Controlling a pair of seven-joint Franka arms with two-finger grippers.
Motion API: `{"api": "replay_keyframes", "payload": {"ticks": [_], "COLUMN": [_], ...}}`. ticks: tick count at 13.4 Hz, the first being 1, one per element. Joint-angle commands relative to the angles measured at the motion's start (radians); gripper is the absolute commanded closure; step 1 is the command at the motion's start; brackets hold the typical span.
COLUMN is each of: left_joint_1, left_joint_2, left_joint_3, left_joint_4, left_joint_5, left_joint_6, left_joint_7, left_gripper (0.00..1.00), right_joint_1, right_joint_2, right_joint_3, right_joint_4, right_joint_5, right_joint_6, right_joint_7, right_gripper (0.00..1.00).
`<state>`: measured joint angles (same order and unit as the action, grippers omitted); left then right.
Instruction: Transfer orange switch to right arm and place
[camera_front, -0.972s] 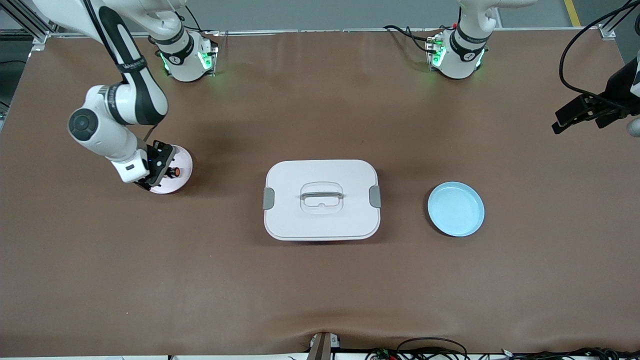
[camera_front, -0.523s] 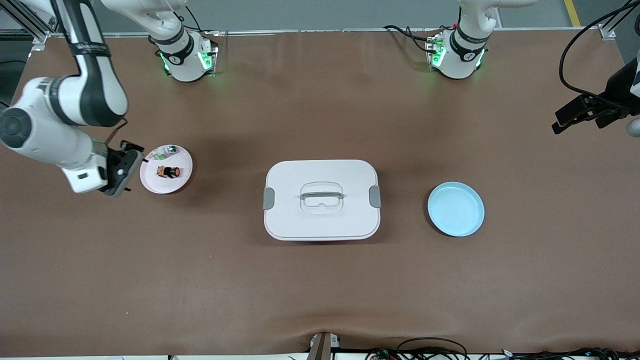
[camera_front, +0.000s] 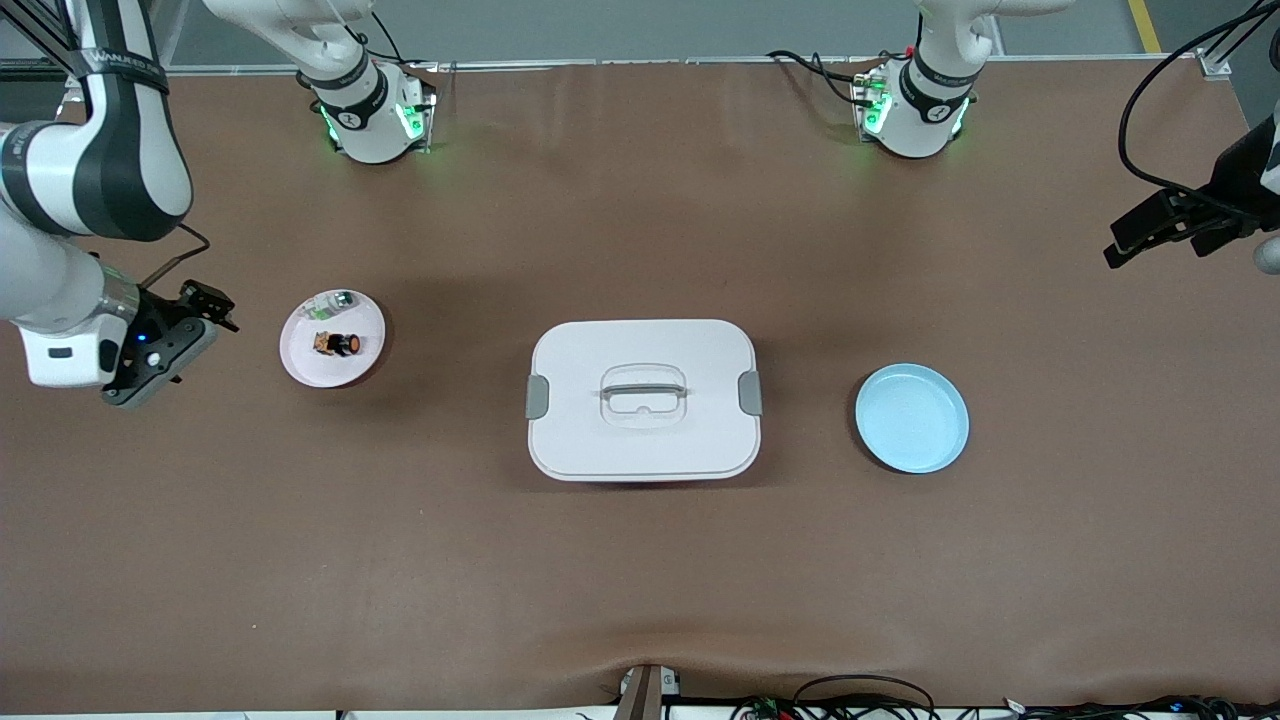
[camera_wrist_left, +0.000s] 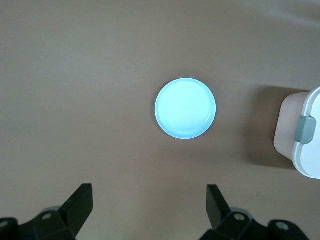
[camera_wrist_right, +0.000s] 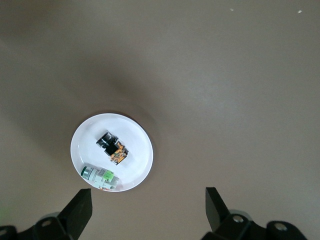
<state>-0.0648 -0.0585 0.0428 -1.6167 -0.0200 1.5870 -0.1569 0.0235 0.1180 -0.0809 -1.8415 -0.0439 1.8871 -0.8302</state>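
The orange switch (camera_front: 340, 343) lies on its side on a small white plate (camera_front: 300, 370) toward the right arm's end of the table. It also shows in the right wrist view (camera_wrist_right: 113, 147), on the plate (camera_wrist_right: 135, 130). My right gripper (camera_front: 165, 355) is open and empty, up in the air beside the plate and clear of it; in its wrist view (camera_wrist_right: 148, 210) the jaws stand wide apart. My left gripper (camera_front: 1125, 240) waits high at the left arm's end, open and empty (camera_wrist_left: 148, 205).
A clear-white part with green marks (camera_front: 335, 300) lies on the same plate (camera_wrist_right: 100, 177). A white lidded box with a handle (camera_front: 643, 398) stands at the table's middle. A light blue plate (camera_front: 911, 417) lies toward the left arm's end and shows in the left wrist view (camera_wrist_left: 185, 108).
My right gripper was down at the plate by the orange switch. It has drawn off toward the right arm's end of the table, leaving the switch on the plate. The left arm has not moved.
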Motion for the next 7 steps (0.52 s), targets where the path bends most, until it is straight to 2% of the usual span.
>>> {"api": "replay_keyframes", "payload": {"ticks": [1,3,7], "left_joint_1": [-0.004,-0.004,-0.006], "left_joint_2": [0.009,0.009,0.009], "left_joint_3": [0.003,0.003,0.003], "left_joint_4": [0.026,0.026,0.026], "left_joint_5": [0.002,0.002,0.002], "left_joint_6": [-0.024,-0.024,-0.024], "left_joint_7": [0.000,0.000,0.000], "left_gripper": [0.00,0.00,0.00], "right_joint_1": [-0.028,-0.033,-0.051], "right_joint_2": [0.028,0.029,0.031], "right_joint_3": [0.010,0.010,0.010], "right_joint_4": [0.129,0.197,0.307], "right_joint_5": [-0.019,-0.021,-0.014], "right_joint_6": [-0.103,-0.131,-0.183], "right_joint_7": [0.151,0.331,0.400], "right_gripper": [0.00,0.00,0.00]}}
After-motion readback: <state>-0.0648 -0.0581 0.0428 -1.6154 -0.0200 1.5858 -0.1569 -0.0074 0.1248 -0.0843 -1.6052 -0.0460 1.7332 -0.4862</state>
